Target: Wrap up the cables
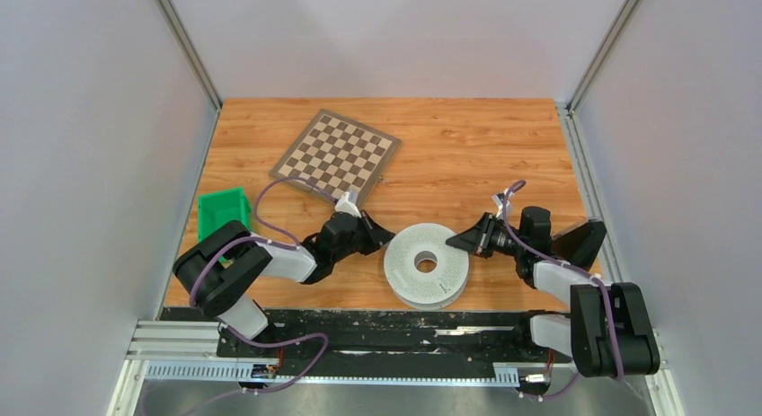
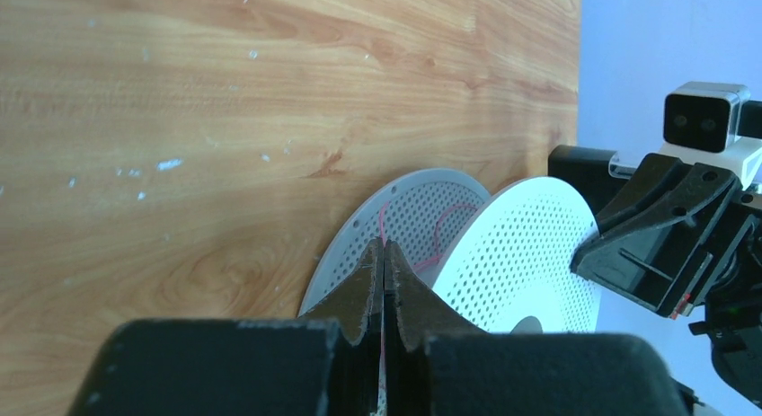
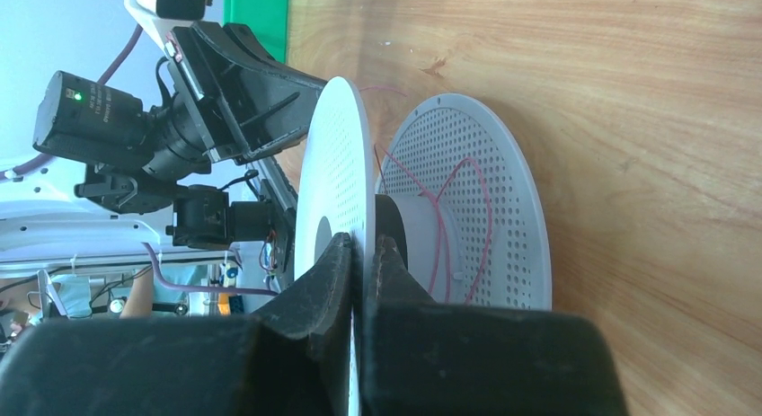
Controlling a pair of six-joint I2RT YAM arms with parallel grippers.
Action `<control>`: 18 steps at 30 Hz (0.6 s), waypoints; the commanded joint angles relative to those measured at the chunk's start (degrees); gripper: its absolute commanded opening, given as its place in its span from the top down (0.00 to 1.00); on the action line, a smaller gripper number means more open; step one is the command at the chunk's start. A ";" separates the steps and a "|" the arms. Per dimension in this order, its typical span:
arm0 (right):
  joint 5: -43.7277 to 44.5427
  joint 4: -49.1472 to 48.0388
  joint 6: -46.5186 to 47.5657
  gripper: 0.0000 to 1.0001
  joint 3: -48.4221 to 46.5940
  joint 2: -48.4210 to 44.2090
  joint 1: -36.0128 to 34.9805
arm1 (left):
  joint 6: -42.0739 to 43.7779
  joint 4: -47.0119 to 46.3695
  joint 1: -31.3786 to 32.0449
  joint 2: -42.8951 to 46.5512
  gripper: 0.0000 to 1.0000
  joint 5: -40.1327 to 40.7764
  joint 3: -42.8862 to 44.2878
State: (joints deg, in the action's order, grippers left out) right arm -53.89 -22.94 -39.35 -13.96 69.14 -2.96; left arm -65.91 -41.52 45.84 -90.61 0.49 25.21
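The green bin (image 1: 222, 211) stands well to the left of the spool, at the left edge of the wooden surface (image 1: 476, 146). The chessboard (image 1: 335, 155) lies flat behind and to the left of the spool, turned at an angle to the surface edges.

The left arm (image 1: 235, 270) reaches in from the left of the spool. The left fingers (image 2: 377, 281) are pressed together just beside the spool's left rim. They pinch a thin pink cable (image 2: 383, 227), which leaves the fingertips and runs toward the spool.

The spool (image 1: 445, 277) lies flat on the surface, close to the near edge and between the two arms. It consists of two white perforated discs joined by a central hub, one disc on the surface and one on top. The cable passes into the gap between the discs. There it forms loose loops against the lower disc and around the hub, and the turns are slack.

The right fingers (image 3: 346, 254) are closed on the rim of the spool's upper disc at its right side, one finger on each face of the disc. The right arm (image 1: 575, 295) extends from the right of the spool.
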 commanded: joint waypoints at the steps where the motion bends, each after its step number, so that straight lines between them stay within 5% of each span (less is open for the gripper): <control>1: 4.27 1.23 8.33 1.00 0.62 1.93 -0.22 | 7.02 -0.55 0.04 -1.32 1.00 -1.48 4.21; 18: 5.99 2.06 8.55 1.00 -0.35 4.14 -0.29 | 18.35 -3.87 0.03 -10.37 1.00 -13.01 12.20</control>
State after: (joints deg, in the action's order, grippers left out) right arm -55.00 -23.18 -39.35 -14.31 72.05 -2.85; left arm -52.93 -42.72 44.80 -99.02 -5.67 34.94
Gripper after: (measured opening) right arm 0.014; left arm 0.006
